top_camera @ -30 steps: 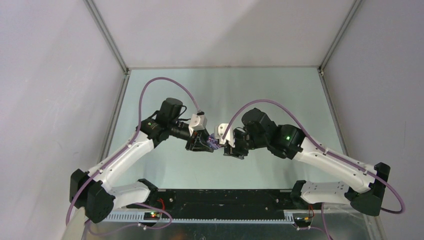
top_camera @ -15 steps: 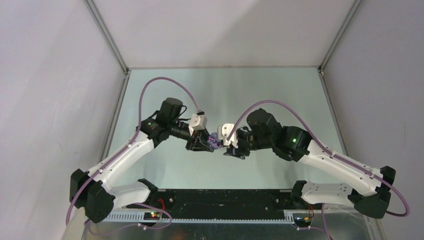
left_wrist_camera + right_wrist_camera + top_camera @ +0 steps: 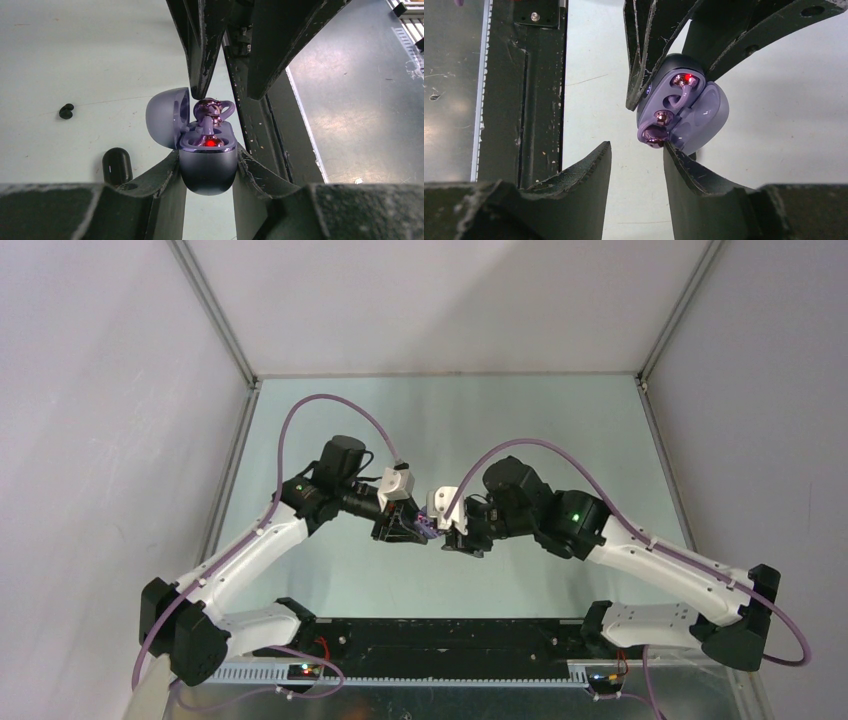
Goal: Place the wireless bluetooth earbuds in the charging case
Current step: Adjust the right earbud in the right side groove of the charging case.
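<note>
from overhead the charging case (image 3: pixel 207 172) is only a lilac sliver wedged between the two wrists, and both arms' fingers can be made out there. the wrist views show more. the left fingers (image 3: pixel 162 177) are clamped on the lower body of the case from both sides, holding it up off the bench (image 3: pixel 75 50) with its lid (image 3: pixel 162 122) swung open. a glossy lilac earbud (image 3: pixel 209 112) stands in one of the wells, and a red light (image 3: pixel 212 143) glows just in front of it; how deep it sits i cannot tell. the right fingers (image 3: pixel 584 175) are spread apart with nothing between them, and one tip is just beside or touching the rim of the case next to the earbud. the bases of both pairs of fingers are cut off by the frame edges.

down on the bench lie a tiny black earbud (image 3: pixel 65 111) and, nearer, a black rounded thing (image 3: pixel 116 165), its lower end hidden behind a left finger.

half a second ago the right wrist stood a little further off to the right; it has closed back in on the left one, much as it was a second ago. the left arm has not shifted.
</note>
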You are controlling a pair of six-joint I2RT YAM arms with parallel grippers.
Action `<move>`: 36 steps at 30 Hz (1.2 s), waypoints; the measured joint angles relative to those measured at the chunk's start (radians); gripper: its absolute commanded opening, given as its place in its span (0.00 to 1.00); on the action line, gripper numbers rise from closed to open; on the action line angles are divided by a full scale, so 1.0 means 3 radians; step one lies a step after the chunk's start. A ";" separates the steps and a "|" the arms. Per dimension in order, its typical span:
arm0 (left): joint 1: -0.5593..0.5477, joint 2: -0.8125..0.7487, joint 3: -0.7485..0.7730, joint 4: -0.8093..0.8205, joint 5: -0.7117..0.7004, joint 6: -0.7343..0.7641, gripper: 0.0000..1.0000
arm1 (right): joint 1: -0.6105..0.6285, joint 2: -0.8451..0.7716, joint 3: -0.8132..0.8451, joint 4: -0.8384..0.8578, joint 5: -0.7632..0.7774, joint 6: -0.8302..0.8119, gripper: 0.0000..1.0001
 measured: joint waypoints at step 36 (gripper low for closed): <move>0.0000 0.0000 0.0000 0.0017 0.0001 -0.0001 0.04 | 0.0019 0.0095 0.0198 -0.0064 0.0033 0.0047 0.39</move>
